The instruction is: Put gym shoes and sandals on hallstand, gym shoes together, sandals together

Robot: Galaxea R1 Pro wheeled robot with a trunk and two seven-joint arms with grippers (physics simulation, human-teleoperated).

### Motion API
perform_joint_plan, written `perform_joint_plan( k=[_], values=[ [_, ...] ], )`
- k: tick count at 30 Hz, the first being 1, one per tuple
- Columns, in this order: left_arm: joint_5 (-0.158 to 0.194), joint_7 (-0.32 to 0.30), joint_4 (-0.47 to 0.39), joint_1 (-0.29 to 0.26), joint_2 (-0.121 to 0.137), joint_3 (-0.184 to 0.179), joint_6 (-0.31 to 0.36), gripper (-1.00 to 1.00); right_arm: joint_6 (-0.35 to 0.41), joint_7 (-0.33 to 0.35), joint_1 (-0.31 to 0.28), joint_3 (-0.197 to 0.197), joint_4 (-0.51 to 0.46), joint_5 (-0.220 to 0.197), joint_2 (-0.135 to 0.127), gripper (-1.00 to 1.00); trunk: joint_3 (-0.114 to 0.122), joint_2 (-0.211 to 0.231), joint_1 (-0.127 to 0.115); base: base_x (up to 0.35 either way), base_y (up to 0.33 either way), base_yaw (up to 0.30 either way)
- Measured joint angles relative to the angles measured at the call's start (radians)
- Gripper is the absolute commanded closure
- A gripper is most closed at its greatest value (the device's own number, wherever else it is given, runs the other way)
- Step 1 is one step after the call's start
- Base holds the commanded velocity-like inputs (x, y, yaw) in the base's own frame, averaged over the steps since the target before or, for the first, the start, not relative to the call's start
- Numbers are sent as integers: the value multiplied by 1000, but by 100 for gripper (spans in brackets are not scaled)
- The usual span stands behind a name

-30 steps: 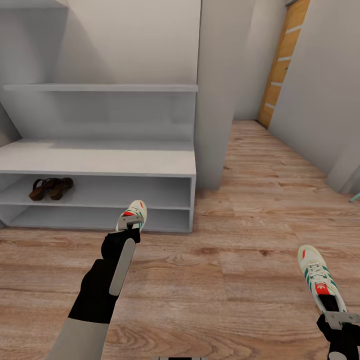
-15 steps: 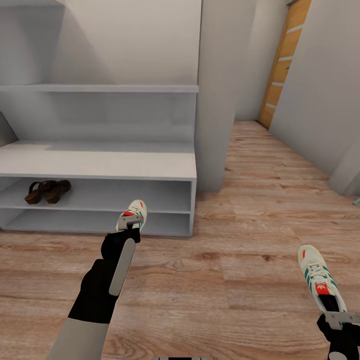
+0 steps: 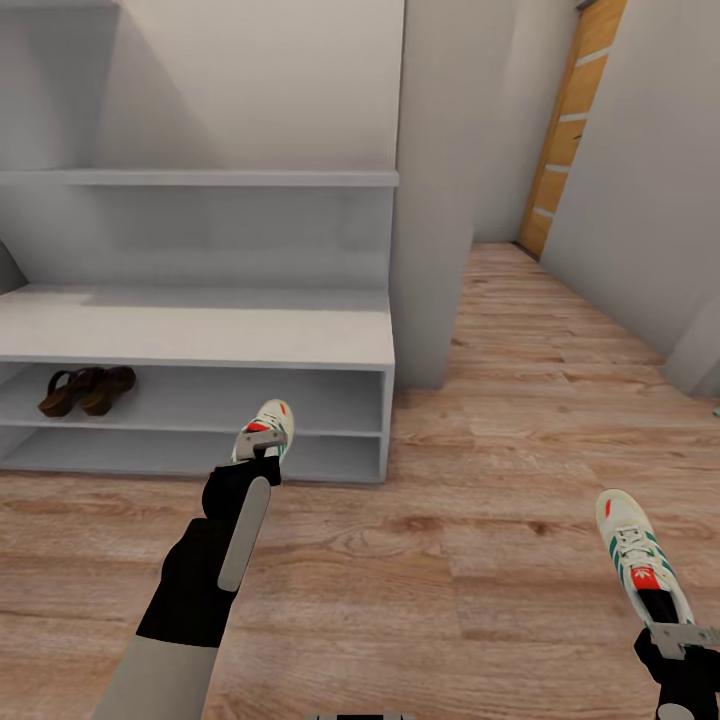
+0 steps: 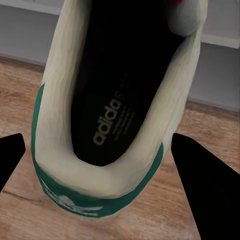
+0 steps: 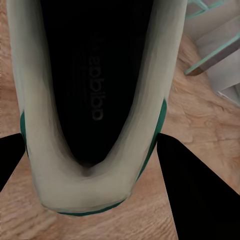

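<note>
My left gripper (image 3: 262, 447) is shut on the heel of a cream-white gym shoe (image 3: 272, 420) with green stripes, held in the air in front of the hallstand (image 3: 200, 335). In the left wrist view the same shoe (image 4: 115, 100) sits between the black fingers (image 4: 205, 185). Low at the right, my right gripper (image 3: 678, 636) is shut on the heel of the other gym shoe (image 3: 628, 540), which the right wrist view shows as a shoe (image 5: 95, 90) over the corridor floor (image 3: 450, 560). The two brown sandals (image 3: 85, 390) lie side by side on the hallstand's upper open tier, at its left.
A white wall pillar (image 3: 435, 200) stands right of the hallstand, whose floating shelf (image 3: 200, 177) hangs above its flat top. The corridor runs back to a wooden door (image 3: 570, 120). A teal-edged object (image 5: 210, 55) is near the right shoe.
The whole picture has shifted, the hallstand and sandals sliding slightly left and down, so the camera has moved. Both grippers hold their shoes in the same pose.
</note>
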Motion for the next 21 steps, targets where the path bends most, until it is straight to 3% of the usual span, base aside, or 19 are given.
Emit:
perform_joint_plan(
  k=[21],
  values=[
    [-1, 1, 4, 0, 0, 9, -2, 100, 0, 0, 0, 0, 0, 0, 0, 100, 0, 0, 0, 146, 0, 0]
  ],
)
